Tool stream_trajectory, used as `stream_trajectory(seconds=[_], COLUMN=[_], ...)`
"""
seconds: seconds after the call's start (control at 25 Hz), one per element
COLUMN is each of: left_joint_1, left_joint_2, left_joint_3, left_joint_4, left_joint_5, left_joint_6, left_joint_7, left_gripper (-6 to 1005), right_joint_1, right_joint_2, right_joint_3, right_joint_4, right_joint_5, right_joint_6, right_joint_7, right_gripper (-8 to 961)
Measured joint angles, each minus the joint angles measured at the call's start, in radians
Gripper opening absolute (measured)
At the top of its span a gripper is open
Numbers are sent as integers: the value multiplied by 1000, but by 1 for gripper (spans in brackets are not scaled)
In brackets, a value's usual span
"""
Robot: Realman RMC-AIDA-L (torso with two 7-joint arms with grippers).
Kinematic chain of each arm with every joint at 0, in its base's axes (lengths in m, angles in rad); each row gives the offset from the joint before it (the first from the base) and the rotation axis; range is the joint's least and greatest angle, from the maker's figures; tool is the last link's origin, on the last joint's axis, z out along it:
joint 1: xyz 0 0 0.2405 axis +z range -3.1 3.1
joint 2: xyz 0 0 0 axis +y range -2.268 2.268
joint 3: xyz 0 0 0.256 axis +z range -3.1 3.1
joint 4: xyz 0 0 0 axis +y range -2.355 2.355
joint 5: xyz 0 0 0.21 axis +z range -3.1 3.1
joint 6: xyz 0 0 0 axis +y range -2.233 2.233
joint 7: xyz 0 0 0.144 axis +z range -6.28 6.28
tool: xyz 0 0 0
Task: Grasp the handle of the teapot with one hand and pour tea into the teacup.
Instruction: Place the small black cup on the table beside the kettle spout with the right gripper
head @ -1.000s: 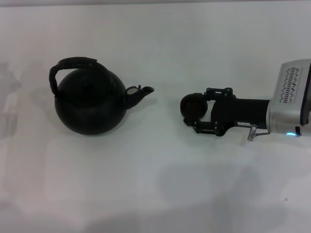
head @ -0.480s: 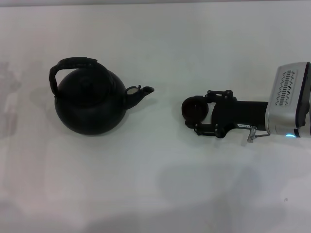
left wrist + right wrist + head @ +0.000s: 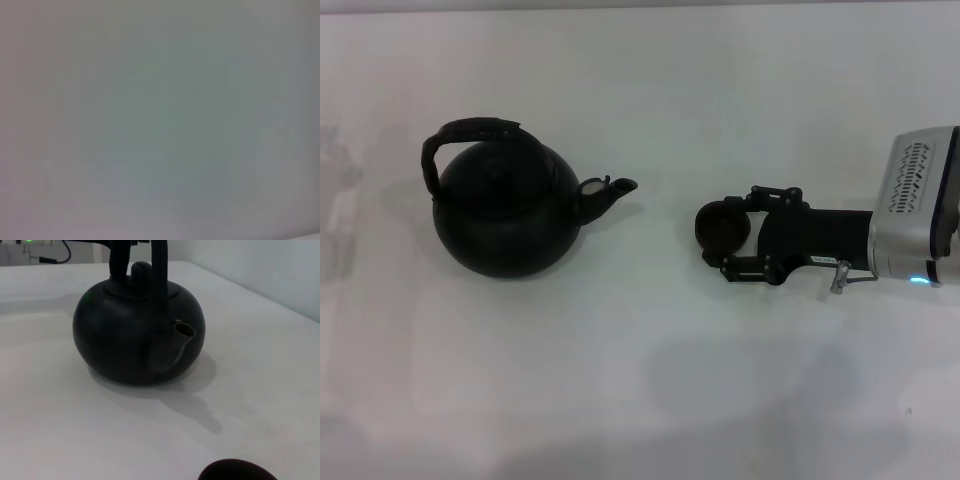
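The right gripper (image 3: 732, 245) reaches in from 3 o'clock, its jaws spread around the teacup (image 3: 722, 226) on the white worktop (image 3: 650, 380). Well apart at 9 o'clock stands the teapot (image 3: 505, 210), handle (image 3: 470, 130) arched overhead, spout toward the teacup.

Bright, even light washes out the white table (image 3: 640, 90), and the teapot (image 3: 135, 335) casts a soft shadow.
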Motion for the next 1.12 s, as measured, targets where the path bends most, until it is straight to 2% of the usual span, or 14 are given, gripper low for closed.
stream_trajectory(seconds=[0.28, 0.56, 0.92, 1.12], left_joint_1=[3, 9, 13, 23], left_joint_2=[0, 1, 2, 2], left_joint_3=[0, 1, 2, 1], left_joint_4=[0, 8, 9, 9], left_joint_5=[0, 43, 47, 50], left_joint_6=[1, 1, 2, 3], left_joint_7=[0, -1, -1, -1], left_gripper=[61, 63, 64, 64], right_joint_1=[-3, -6, -8, -14], right_joint_2=[-1, -7, -13, -21], right_joint_3=[0, 8, 22, 83], right_joint_4=[-1, -3, -7, -8], right_joint_5=[3, -2, -2, -10], right_joint_6=[-7, -1, 52, 121], right_joint_7=[2, 35, 53, 52], right_gripper=[816, 818, 867, 865])
